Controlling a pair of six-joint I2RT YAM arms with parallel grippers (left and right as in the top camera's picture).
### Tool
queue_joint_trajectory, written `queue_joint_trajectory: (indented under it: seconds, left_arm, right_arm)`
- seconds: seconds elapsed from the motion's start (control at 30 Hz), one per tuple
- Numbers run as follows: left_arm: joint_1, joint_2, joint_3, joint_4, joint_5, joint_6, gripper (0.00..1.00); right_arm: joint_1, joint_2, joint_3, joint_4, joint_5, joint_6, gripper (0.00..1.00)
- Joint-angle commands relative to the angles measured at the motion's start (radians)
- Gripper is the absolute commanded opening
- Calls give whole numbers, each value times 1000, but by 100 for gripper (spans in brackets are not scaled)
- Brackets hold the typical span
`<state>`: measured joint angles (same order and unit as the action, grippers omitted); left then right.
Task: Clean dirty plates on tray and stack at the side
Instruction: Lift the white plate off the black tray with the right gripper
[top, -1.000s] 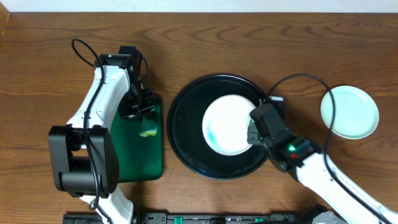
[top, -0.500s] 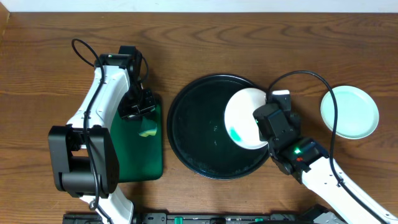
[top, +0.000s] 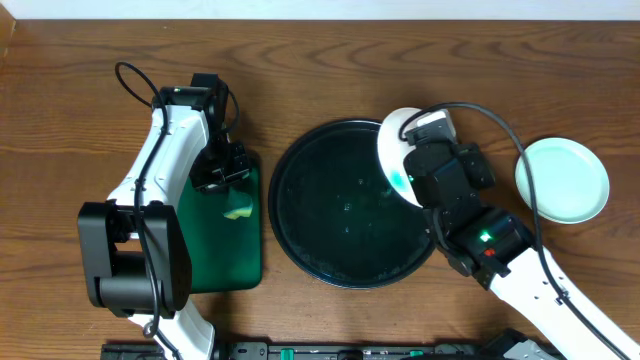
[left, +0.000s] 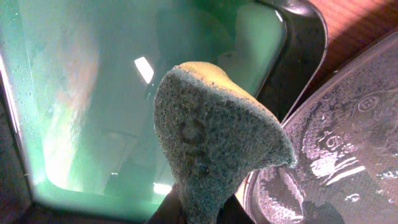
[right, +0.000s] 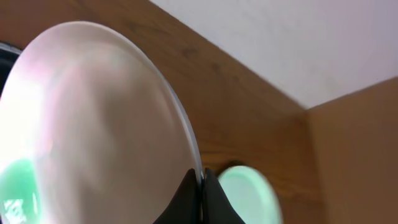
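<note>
My right gripper (top: 418, 150) (right: 200, 177) is shut on the rim of a white plate (top: 395, 152) (right: 93, 124) with a teal smear. It holds the plate tilted up on edge over the right rim of the large round black tray (top: 345, 205), which holds no other plate. A mint green plate (top: 562, 180) (right: 245, 196) lies on the table to the right. My left gripper (top: 228, 185) (left: 200, 208) is shut on a yellow-green sponge (left: 211, 137) (top: 238, 211) over the dark-green rectangular tray (top: 218, 240) (left: 93, 93).
The black tray's rim (left: 336, 155) shows beside the green tray in the left wrist view. Bare wooden table surrounds both trays. A pale wall (right: 298, 37) lies beyond the far table edge.
My right gripper has lifted the white plate off the tray's middle, moved it right and tipped it up on edge. The left arm has not moved.
</note>
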<state>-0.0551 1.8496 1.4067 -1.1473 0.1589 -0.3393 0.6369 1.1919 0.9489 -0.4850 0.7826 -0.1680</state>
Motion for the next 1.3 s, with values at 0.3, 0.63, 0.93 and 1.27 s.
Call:
queue_joint_trajectory:
  seconds: [0.3,0.63,0.93,1.27]
  left_arm:
    - [0,-9,2,7,10,6,7]
    - [0,-9,2,13,10,6,7]
    - [0,-9,2,14,10,11,7]
    - [0,-9,2,16,9,14,7]
  right_arm:
    - [76,78,18,-28,185,-312,1]
    - [144,162,18,31,357,-492,1]
    - [177,169,18,85,425,-590,1]
    - [189,169,18,133,448,-641,1]
